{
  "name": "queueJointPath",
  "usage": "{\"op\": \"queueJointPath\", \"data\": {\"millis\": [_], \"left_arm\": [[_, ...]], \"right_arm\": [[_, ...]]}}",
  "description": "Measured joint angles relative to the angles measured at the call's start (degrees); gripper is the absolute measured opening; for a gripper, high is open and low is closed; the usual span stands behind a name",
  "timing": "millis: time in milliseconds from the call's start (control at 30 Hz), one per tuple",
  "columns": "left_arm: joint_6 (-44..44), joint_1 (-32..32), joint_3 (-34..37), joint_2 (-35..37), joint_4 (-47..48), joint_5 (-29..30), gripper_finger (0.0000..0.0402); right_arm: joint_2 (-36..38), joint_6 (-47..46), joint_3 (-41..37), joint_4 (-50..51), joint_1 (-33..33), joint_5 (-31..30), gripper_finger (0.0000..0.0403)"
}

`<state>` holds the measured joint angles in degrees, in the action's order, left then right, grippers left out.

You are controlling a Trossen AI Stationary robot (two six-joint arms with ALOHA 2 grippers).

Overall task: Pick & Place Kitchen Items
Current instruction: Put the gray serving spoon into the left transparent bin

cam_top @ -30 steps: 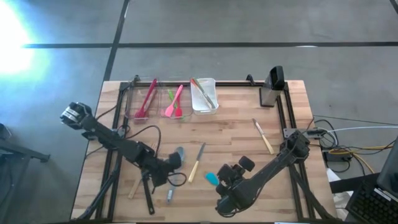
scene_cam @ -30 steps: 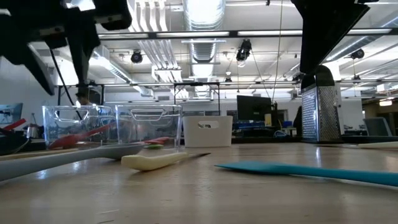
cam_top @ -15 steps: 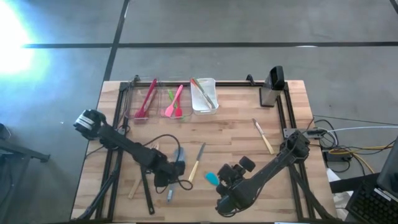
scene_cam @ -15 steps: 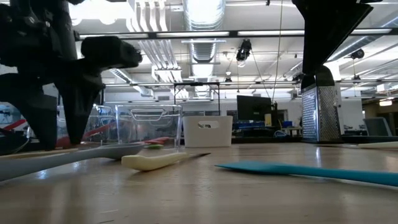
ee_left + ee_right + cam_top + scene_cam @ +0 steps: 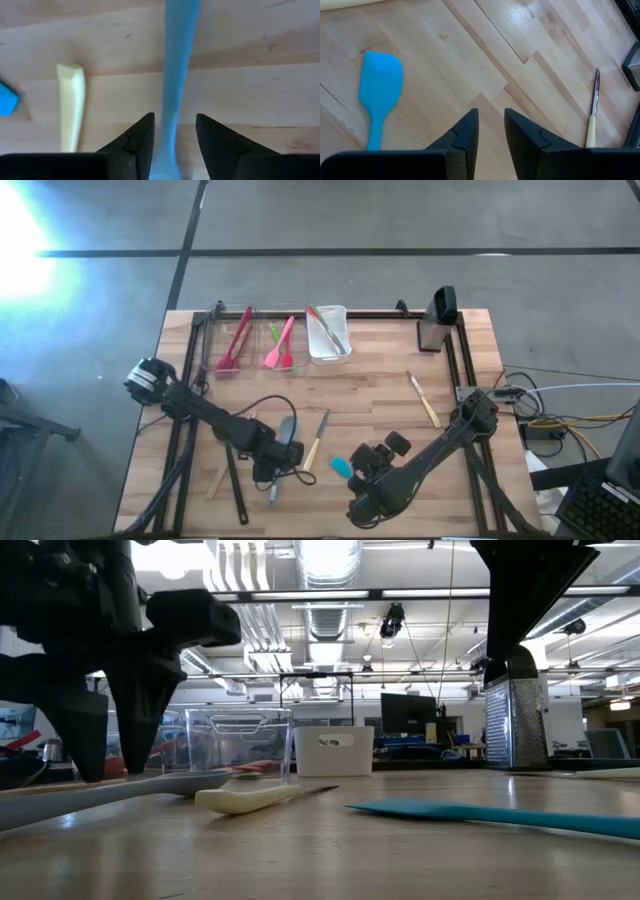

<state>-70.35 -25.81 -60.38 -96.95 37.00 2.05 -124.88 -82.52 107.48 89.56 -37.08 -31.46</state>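
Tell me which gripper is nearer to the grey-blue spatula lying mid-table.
Left. The left gripper straddles the grey-blue spatula's handle with open fingers, right over it. The right gripper sits farther off, beside the teal spatula.

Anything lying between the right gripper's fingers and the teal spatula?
No. In the right wrist view only bare wood separates the right gripper from the teal spatula; nothing sits between its open fingers.

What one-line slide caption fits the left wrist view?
Left gripper open, fingers straddling a blue-grey utensil handle, cream knife handle alongside.
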Motion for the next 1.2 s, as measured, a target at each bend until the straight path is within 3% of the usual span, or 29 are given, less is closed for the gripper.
{"op": "queueJointPath", "data": {"millis": [467,767,933,1200], "left_arm": [[0.9,1.8,-0.4,-7.0,-2.4,-2.0,0.0142],[-0.5,1.8,-0.2,-10.3,-2.2,-1.8,0.0042],[5.1,1.8,-0.2,-11.0,-3.1,-1.7,0.0042],[17.3,1.9,-4.4,-6.3,-0.6,-1.7,0.0042]], "right_arm": [[0.0,0.4,0.0,0.0,-0.1,-0.2,0.0086],[0.0,0.4,-0.3,-0.1,-0.2,-1.6,0.0087],[0.0,0.4,-0.4,-0.1,-0.2,-1.7,0.0091],[0.0,0.4,-0.5,-0.1,-0.2,-1.7,0.0080]]}}
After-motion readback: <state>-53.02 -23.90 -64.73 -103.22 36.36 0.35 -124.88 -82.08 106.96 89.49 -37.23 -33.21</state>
